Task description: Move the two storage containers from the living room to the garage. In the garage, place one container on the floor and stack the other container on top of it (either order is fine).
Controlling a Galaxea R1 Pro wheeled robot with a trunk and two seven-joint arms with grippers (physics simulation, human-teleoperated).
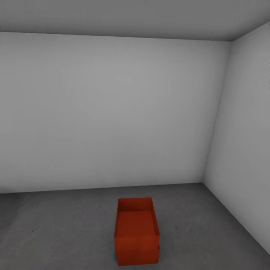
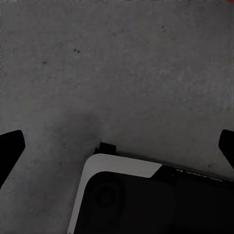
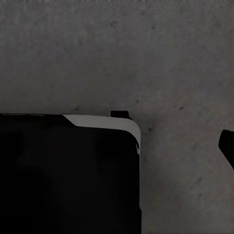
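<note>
One orange-red storage container [image 1: 135, 228] stands upright on the garage's dark grey concrete floor [image 1: 56, 232], low in the middle of the head view, its open top facing up. I cannot tell whether another container sits under it. My left gripper [image 2: 117, 146] hangs open over bare floor [image 2: 122, 58], its two dark fingertips [image 2: 10, 146] far apart and nothing between them. One fingertip [image 3: 227, 146] of my right gripper [image 3: 117, 146] stands at the far edge of its wrist view; it holds nothing.
Plain grey walls close the room: a back wall [image 1: 112, 112] and a side wall [image 1: 243, 131] meeting in a corner at the right. My own black, white-edged base [image 2: 146, 204] [image 3: 68, 175] lies below both grippers.
</note>
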